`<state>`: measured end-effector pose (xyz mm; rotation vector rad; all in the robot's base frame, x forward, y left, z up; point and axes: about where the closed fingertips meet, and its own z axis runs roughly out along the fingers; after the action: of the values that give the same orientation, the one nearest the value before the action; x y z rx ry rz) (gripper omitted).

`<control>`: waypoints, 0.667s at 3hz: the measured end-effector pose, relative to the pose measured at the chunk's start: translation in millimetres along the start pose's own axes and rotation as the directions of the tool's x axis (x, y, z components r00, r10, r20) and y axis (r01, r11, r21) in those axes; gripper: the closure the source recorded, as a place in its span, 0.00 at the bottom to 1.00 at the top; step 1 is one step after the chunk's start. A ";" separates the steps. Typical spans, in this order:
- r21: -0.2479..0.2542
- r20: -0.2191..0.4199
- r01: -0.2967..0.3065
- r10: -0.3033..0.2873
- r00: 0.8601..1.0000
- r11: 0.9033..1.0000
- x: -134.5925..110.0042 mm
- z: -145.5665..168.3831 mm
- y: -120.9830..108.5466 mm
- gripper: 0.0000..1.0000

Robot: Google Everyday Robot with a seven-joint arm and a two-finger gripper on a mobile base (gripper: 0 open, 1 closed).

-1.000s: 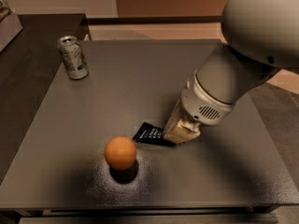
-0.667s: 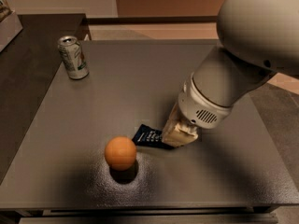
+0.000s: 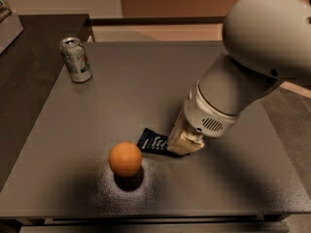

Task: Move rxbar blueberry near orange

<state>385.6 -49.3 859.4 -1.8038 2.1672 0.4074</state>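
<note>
Dark tabletop (image 3: 146,81) holds the rxbar blueberry (image 3: 152,142) just beside the orange (image 3: 125,159); the gripper (image 3: 185,141) sits on its far end, clenched or not I cannot tell. Probably light, slippery; grip across its width

my big white arm (image 3: 228,96) leans down from the top right. my gripper (image 3: 184,141) hangs low near the middle, pointing down.

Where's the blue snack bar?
In the camera view, the rxbar blueberry lies on the table just right of the orange, the tool at its right end.
</note>
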 end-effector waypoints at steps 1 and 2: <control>0.003 0.000 0.002 -0.002 1.000 1.000 -0.7 -0.9 0.8 0.11; 0.005 -0.001 0.003 -0.003 1.000 1.000 -1.2 -1.5 1.4 0.00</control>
<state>384.3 -48.6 861.3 -1.8050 2.1635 0.4001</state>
